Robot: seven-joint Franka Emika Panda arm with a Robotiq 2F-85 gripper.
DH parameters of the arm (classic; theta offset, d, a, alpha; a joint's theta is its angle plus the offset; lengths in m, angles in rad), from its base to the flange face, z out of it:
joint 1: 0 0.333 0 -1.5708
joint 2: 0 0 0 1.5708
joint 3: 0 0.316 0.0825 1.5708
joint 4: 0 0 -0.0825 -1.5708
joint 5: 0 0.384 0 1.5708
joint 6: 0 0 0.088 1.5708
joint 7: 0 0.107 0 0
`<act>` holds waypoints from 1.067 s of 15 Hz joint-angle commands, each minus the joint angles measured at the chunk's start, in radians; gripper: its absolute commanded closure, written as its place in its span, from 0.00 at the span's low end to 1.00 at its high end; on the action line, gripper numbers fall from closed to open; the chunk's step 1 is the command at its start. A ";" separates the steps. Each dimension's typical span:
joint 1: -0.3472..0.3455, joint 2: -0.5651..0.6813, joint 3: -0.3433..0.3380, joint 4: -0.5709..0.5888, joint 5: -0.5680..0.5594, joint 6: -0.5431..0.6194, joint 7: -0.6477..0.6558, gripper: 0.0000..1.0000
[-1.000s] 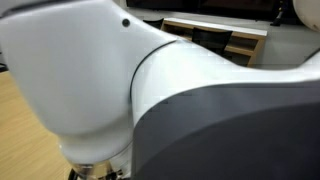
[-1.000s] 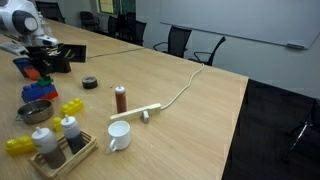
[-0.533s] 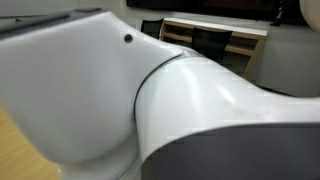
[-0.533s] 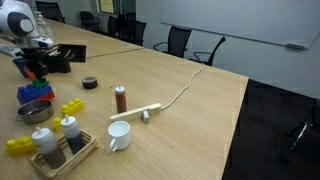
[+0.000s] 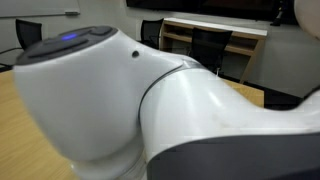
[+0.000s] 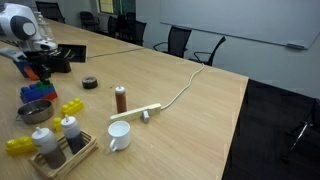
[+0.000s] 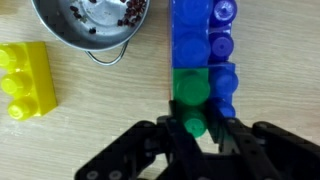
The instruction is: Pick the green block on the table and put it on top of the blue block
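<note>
In the wrist view the green block (image 7: 190, 95) sits between my gripper's (image 7: 195, 140) black fingers, which close on its sides. It lies tight against the blue block (image 7: 205, 35), a row of blue studs stretching away and along its right side. I cannot tell whether the green block rests on the blue one or beside it. In an exterior view the gripper (image 6: 37, 68) is low at the table's (image 6: 170, 120) far left end, just above the blue bricks (image 6: 34, 93). The arm's white shell (image 5: 150, 100) fills the close exterior view.
A metal bowl (image 7: 90, 25) and a yellow brick (image 7: 25, 80) lie close to the blocks. On the table are more yellow bricks (image 6: 72, 106), a white mug (image 6: 118, 136), a tray with bottles (image 6: 60, 148), a brown bottle (image 6: 120, 98), a black roll (image 6: 90, 82) and a power strip with cable (image 6: 135, 113).
The arm's links have turned and shifted a little in both exterior views. The gripper stays low by the blue bricks at the table's far end.
</note>
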 commanded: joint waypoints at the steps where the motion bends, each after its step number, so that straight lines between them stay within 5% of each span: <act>1: 0.008 -0.014 -0.051 -0.054 -0.054 0.082 0.041 0.93; 15: 0.005 -0.048 -0.124 -0.134 -0.072 0.158 0.077 0.93; 16: 0.006 -0.050 -0.125 -0.138 -0.071 0.162 0.082 0.59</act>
